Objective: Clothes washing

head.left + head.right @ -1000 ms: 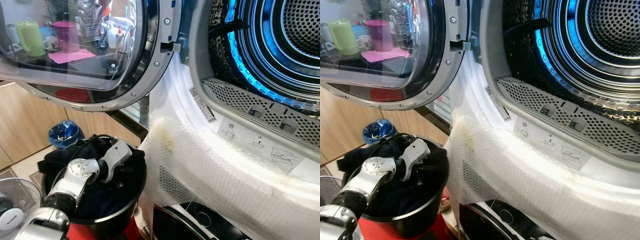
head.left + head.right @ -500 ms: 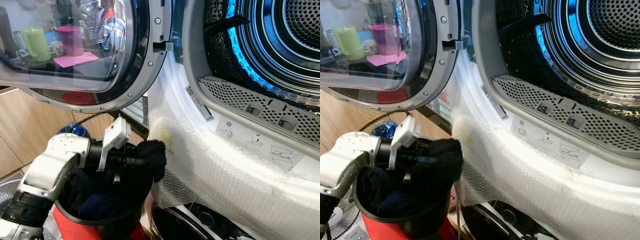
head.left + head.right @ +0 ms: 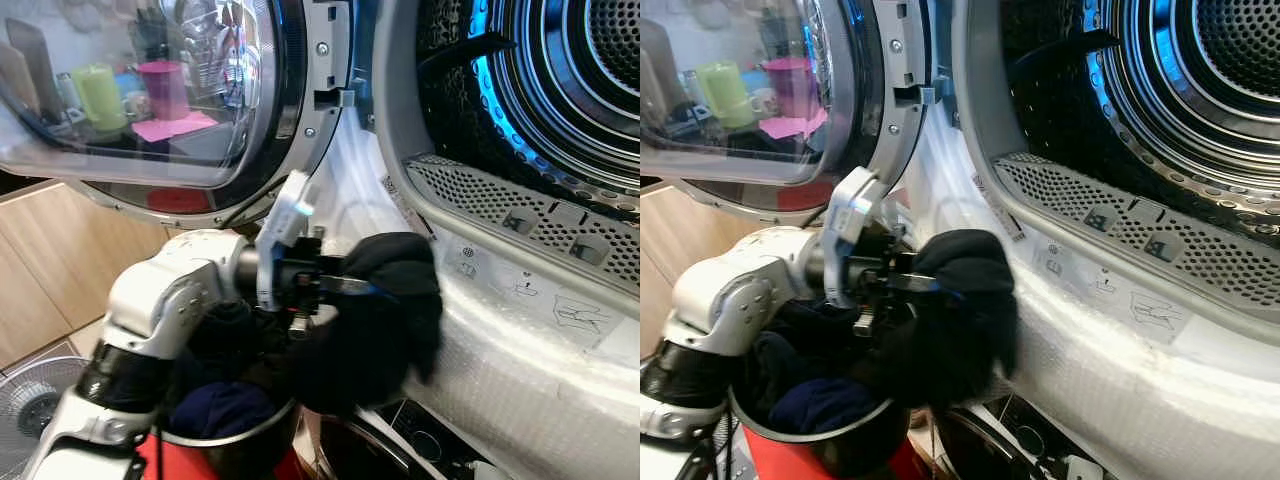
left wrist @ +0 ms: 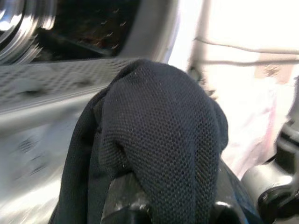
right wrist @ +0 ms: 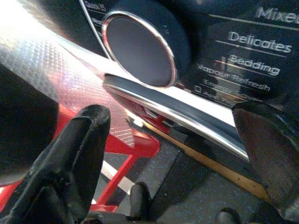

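The left hand [image 3: 345,288] is clamped on a black garment [image 3: 375,320], apparently knitted, held above the black basket [image 3: 235,440] at 7 o'clock of the open drum [image 3: 560,90]. The right hand [image 5: 173,154] hangs low with fingers spread wide, holding nothing.

Lifted the black garment [image 3: 375,330] out of the bucket [image 3: 225,440] with the left gripper [image 3: 335,287], up toward the drum opening [image 3: 540,90].

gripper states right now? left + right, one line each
Left gripper: shut on the black garment, lifted above the bucket toward the drum opening.
Right gripper: open, holding nothing, low beside a dial.
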{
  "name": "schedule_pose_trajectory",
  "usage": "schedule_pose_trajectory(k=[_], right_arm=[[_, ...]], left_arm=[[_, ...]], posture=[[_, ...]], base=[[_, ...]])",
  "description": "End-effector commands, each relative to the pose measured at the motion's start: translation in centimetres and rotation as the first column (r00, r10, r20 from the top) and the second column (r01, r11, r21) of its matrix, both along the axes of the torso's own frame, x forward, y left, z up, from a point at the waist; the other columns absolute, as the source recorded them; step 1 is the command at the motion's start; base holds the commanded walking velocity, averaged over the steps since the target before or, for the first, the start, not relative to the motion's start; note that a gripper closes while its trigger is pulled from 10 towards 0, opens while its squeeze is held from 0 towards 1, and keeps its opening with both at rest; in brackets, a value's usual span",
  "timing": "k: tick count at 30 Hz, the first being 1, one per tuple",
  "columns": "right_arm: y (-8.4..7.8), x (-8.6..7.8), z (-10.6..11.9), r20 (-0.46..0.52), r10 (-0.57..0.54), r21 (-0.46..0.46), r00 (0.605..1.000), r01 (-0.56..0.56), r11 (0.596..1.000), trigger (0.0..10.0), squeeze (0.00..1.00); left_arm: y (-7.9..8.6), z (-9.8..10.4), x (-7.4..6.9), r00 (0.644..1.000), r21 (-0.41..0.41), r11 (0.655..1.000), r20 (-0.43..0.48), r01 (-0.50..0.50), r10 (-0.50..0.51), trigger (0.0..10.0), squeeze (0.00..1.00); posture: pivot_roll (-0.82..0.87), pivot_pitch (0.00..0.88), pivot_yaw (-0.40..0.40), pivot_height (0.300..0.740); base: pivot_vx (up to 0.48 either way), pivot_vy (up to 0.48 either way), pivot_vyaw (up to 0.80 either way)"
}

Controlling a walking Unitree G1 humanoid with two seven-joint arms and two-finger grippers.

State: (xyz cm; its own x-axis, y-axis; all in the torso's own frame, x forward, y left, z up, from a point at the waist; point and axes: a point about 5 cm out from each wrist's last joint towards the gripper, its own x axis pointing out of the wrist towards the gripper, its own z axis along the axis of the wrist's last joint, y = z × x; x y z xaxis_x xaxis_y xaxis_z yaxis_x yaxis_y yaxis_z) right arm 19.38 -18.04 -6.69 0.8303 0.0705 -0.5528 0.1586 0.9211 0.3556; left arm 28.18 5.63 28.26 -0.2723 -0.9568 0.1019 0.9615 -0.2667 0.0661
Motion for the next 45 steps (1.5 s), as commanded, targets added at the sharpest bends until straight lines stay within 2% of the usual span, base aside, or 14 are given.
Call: schedule_pose_trajectory(k=[1, 6, 8, 14, 17, 20, 23, 27, 28, 31, 36, 37, 40, 45], right_arm=[[0.1, 0.0, -0.1, -0.014, -0.015, 0.005, 1.000, 0.015, 1.000, 10.0, 0.00], [-0.3, -0.2, -0.1, -0.009, -0.053, 0.001, 0.999, 0.053, 0.999, 10.0, 0.00], [-0.4, -0.3, -0.2, -0.010, -0.055, 0.001, 0.998, 0.055, 0.998, 10.0, 0.00], [-0.9, -1.7, -0.7, -0.035, -0.068, -0.009, 0.997, 0.068, 0.998, 10.0, 0.00], [-1.1, -2.0, -0.9, -0.044, -0.073, -0.013, 0.996, 0.072, 0.997, 10.0, 0.00], [-1.3, -2.1, -0.9, -0.047, -0.074, -0.017, 0.996, 0.074, 0.997, 10.0, 0.00], [-1.4, -1.9, -0.8, -0.042, -0.073, -0.023, 0.996, 0.072, 0.997, 10.0, 0.00], [-1.7, -1.6, -0.5, -0.029, -0.070, -0.030, 0.997, 0.069, 0.997, 10.0, 0.00], [-1.7, -1.6, -0.5, -0.029, -0.070, -0.030, 0.997, 0.069, 0.997, 10.0, 0.00], [-1.8, -1.7, -0.5, -0.030, -0.067, -0.033, 0.997, 0.066, 0.997, 10.0, 0.00], [-1.8, -1.8, -0.6, -0.032, -0.061, -0.034, 0.998, 0.060, 0.998, 10.0, 0.00], [-1.8, -1.9, -0.7, -0.034, -0.059, -0.034, 0.998, 0.058, 0.998, 10.0, 0.00], [-1.8, -1.9, -0.7, -0.034, -0.059, -0.034, 0.998, 0.058, 0.998, 10.0, 0.00], [-1.8, -1.9, -0.7, -0.034, -0.059, -0.033, 0.998, 0.058, 0.998, 10.0, 0.00]], left_arm=[[-1.2, 0.2, -0.5, 0.997, 0.003, 0.997, -0.004, 0.079, -0.079, 0.0, 0.00], [-2.3, -3.3, -0.9, 0.996, 0.079, 0.993, -0.027, 0.086, -0.084, 0.0, 0.00], [-2.3, -3.6, -0.8, 0.997, 0.087, 0.993, -0.032, 0.076, -0.073, 0.0, 0.00], [-0.8, -8.3, 0.5, 0.994, 0.230, 0.970, -0.060, -0.079, 0.095, 0.0, 0.00], [-0.1, -11.1, 1.1, 0.981, 0.298, 0.939, -0.037, -0.173, 0.193, 0.0, 0.00], [0.2, -12.7, 1.5, 0.956, 0.294, 0.933, -0.141, -0.207, 0.256, 0.0, 0.00], [0.8, -15.1, 1.6, 0.935, 0.356, 0.907, -0.181, -0.227, 0.305, 0.0, 0.00], [2.1, -19.0, 1.6, 0.888, 0.477, 0.830, -0.190, -0.289, 0.419, 0.0, 0.00], [2.1, -19.0, 1.6, 0.888, 0.477, 0.830, -0.190, -0.289, 0.419, 0.0, 0.00], [3.3, -21.3, 2.3, 0.813, 0.587, 0.704, -0.128, -0.400, 0.568, 0.0, 0.00], [4.2, -22.8, 2.7, 0.756, 0.656, 0.595, -0.055, -0.465, 0.652, 0.0, 0.00], [4.4, -23.0, 3.0, 0.707, 0.666, 0.552, -0.052, -0.502, 0.706, 0.0, 0.00], [4.5, -23.1, 3.3, 0.688, 0.670, 0.538, -0.057, -0.511, 0.724, 0.0, 0.00], [4.8, -23.1, 3.2, 0.720, 0.700, 0.544, -0.062, -0.462, 0.691, 0.0, 0.00]], posture=[[0.20, 0.000, 0.022, 0.740], [0.18, 0.000, 0.031, 0.740], [0.17, 0.000, 0.033, 0.740], [0.17, 0.000, 0.026, 0.740], [0.18, 0.000, 0.020, 0.740], [0.18, 0.002, 0.013, 0.740], [0.17, 0.001, 0.009, 0.740], [0.17, 0.006, 0.002, 0.740], [0.17, 0.006, 0.002, 0.740], [0.17, 0.009, -0.002, 0.740], [0.17, 0.014, -0.007, 0.740], [0.16, 0.015, -0.008, 0.740], [0.16, 0.017, -0.009, 0.740], [0.16, 0.017, -0.009, 0.740]], base=[[0.000, 0.000, 0.00], [0.000, 0.000, 0.00], [0.000, 0.000, 0.00], [0.000, 0.000, 0.00], [0.000, 0.000, 0.00], [0.000, 0.000, 0.00], [0.000, 0.000, 0.00], [0.000, 0.000, 0.00], [0.000, 0.000, 0.00], [0.000, 0.000, 0.00], [0.000, 0.000, 0.00], [0.000, 0.000, 0.00], [0.000, 0.000, 0.00], [0.000, 0.000, 0.00]])
